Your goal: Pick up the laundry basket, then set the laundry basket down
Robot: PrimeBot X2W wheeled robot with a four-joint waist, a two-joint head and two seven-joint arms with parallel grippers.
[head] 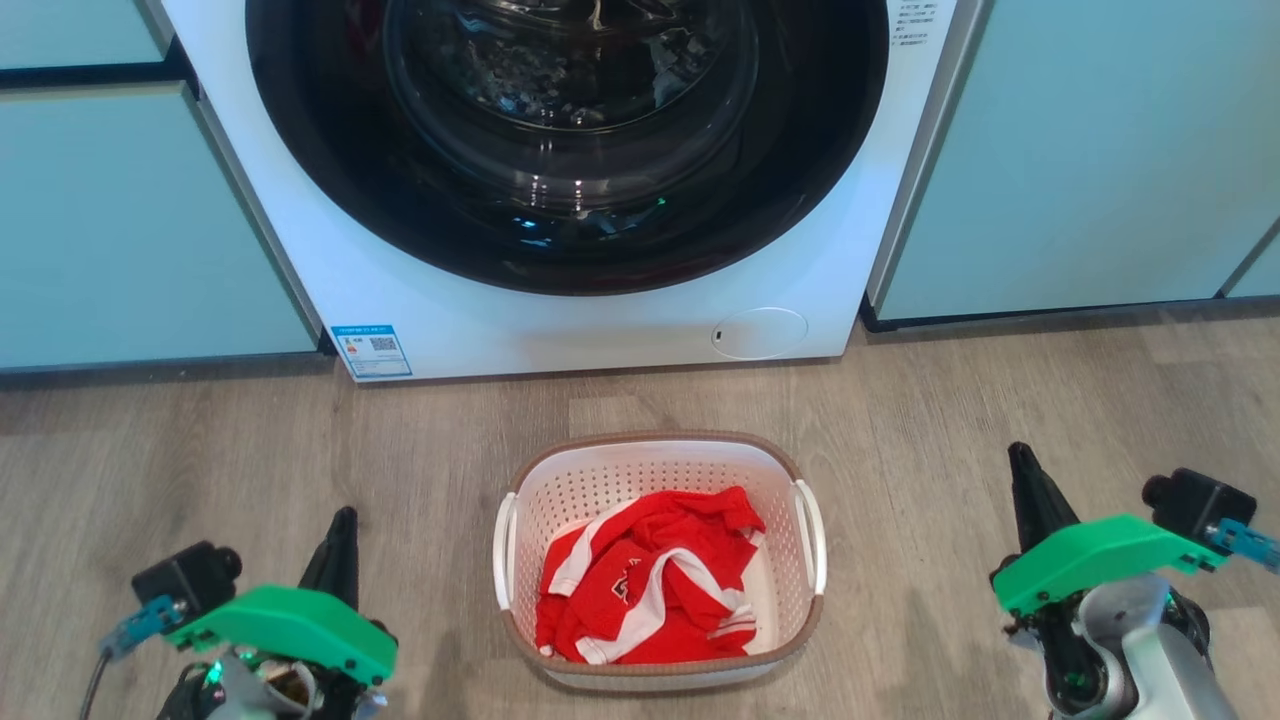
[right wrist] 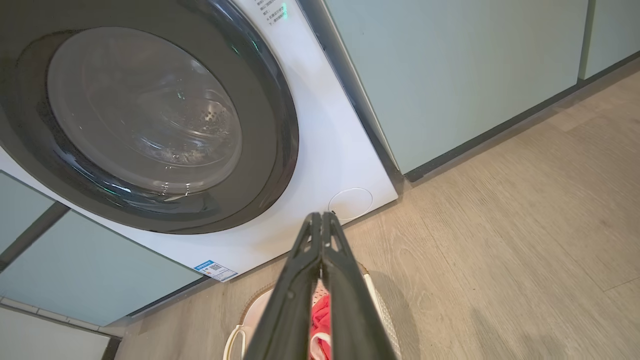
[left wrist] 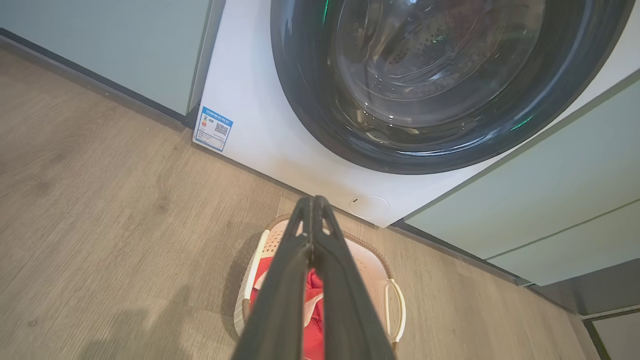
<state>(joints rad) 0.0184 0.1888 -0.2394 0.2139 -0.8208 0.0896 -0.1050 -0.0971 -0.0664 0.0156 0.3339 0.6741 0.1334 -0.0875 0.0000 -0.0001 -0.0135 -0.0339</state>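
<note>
Head view. The laundry basket (head: pixel 600 490) stands upright on the wooden floor (head: pixel 250 450) at lower centre of the frame, just in front of the washing machine (head: pixel 600 335), with a red garment (head: pixel 650 585) heaped inside. The left pincer (head: pixel 344 520), at lower left, and the right pincer (head: pixel 1022 460), at lower right, flank the basket and are well apart from it. In the wrist views each pair of fingers is pressed together with nothing between them. This arrangement fits either a basket awaiting its lift or one set down again and let go; the frames do not settle which. On handling: one white handle (head: pixel 503 550) sits at the basket's frame-left side and the other handle (head: pixel 812 545) at its frame-right side. A hold shared evenly between them would probably keep the loosely filled shell level. The perforated wall looks thin and may flex under a one-sided grip.
</note>
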